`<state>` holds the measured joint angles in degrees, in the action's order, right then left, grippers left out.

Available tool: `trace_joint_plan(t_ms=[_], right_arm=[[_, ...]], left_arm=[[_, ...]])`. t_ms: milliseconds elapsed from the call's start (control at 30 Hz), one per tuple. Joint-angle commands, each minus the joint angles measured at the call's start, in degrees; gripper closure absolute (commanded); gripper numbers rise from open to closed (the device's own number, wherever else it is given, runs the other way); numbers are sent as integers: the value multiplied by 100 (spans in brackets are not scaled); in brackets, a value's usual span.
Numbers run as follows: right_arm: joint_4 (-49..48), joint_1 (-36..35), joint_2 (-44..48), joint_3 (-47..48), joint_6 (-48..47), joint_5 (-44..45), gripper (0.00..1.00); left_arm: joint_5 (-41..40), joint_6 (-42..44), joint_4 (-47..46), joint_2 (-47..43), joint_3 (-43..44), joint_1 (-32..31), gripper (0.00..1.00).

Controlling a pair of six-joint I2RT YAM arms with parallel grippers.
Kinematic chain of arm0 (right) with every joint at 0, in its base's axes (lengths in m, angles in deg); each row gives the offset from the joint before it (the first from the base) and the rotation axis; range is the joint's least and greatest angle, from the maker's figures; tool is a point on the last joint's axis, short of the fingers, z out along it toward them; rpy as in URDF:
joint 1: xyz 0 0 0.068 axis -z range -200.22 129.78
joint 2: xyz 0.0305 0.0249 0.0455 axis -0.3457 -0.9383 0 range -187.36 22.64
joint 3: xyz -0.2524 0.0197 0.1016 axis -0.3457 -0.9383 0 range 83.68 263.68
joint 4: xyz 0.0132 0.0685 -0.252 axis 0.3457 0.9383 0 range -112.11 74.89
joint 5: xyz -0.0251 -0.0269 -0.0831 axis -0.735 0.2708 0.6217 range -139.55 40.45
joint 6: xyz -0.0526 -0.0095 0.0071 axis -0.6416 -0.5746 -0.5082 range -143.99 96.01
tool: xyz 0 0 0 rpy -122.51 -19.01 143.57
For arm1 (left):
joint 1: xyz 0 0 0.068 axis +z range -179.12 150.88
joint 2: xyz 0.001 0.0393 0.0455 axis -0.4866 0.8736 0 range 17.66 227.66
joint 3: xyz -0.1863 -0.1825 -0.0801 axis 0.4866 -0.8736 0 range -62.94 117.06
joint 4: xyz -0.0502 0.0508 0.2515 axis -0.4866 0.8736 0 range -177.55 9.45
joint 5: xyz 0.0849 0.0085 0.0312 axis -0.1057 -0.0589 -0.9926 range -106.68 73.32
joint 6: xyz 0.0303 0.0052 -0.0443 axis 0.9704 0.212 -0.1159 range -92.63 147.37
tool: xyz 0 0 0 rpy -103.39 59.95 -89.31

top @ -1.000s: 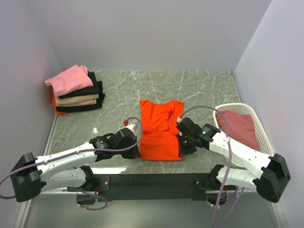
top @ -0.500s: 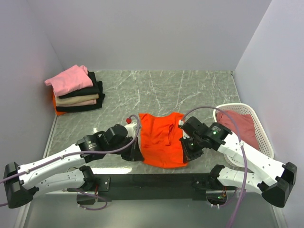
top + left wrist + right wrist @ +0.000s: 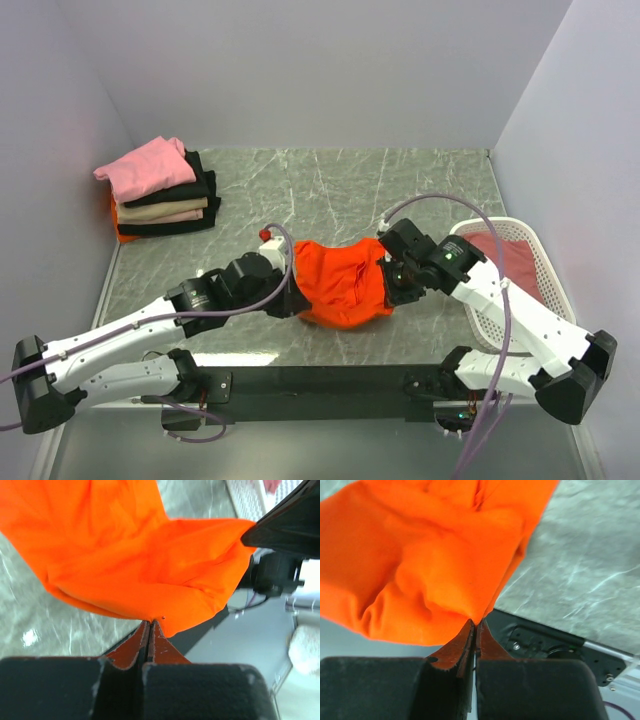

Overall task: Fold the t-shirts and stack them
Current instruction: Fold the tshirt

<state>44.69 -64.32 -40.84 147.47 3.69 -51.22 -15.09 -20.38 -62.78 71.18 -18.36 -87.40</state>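
Top external view: the grey marble bench point(image 3: 400, 190) carries everything. The orange t-shirt point(image 3: 340, 285) hangs bunched between the two arms over about the centre of the bench, its middle sagging toward the surface. A stack of folded t-shirts point(image 3: 160, 195), pink on top, sits at 10 o'clock. The white lattice basket point(image 3: 553, 275) stands at 4 o'clock with a dusty rose t-shirt point(image 3: 510, 255) lying in it.

The left hand point(image 3: 292, 300) grips the shirt's 9 o'clock side and the right hand point(image 3: 390, 288) its 3 o'clock side. In both wrist views the fingers are pressed together and pinch only a thin edge of orange cloth.

The main risk is the small bite. Each hand holds little more than a point of fabric, so a sharp pull or the weight of the sagging middle could draw the cloth out, dropping that side in a heap.

The slack belly is the second risk. If it lands first, or drags on the bench, the fold would probably set down creased and crooked.

Uneven travel of the two arms would skew the edges. The right arm also works just beside the basket and might nudge it.
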Motion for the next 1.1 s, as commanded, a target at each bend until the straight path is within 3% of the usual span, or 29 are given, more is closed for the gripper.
trace_joint_plan(t_ms=[0, 300, 1067], right_arm=[[-290, 295, -120, 336, -236, 431, 100], [-887, 1139, -541, 441, -755, 238, 100], [-1618, 1878, -2826, 1645, -1256, -167, 100]], left_arm=[[-396, 37, -622, 202, 350, 124, 99], [43, 362, -1132, 923, 561, 984, 99], [992, 845, -1933, 2496, 1008, 2444, 100]])
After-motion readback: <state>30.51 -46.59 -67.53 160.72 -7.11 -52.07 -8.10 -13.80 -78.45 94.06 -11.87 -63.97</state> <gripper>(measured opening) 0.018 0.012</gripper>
